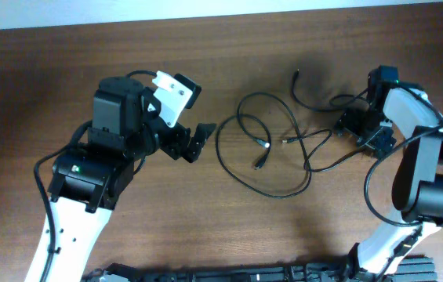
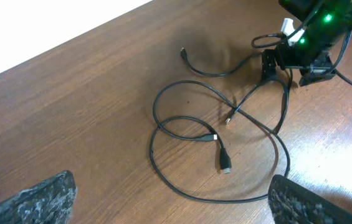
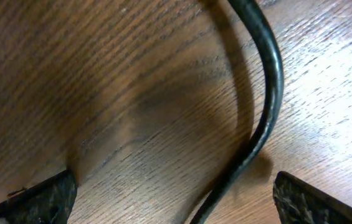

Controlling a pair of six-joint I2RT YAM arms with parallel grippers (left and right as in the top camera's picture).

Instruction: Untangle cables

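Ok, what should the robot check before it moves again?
1. The left gripper is open: ok.
2. The right gripper is open: ok.
3. A cord lies between the right fingers: ok, one runs there.
4. The cables lie apart: not ok, the loops cross each other.
5. The loose plug is free to grab: ok, nothing lies on it.
6. The right fingers touch the table: cannot tell.

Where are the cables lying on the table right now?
In the overhead view the cables lie in loose loops right of centre on the table, between the left gripper and the right gripper, closer to the right one.
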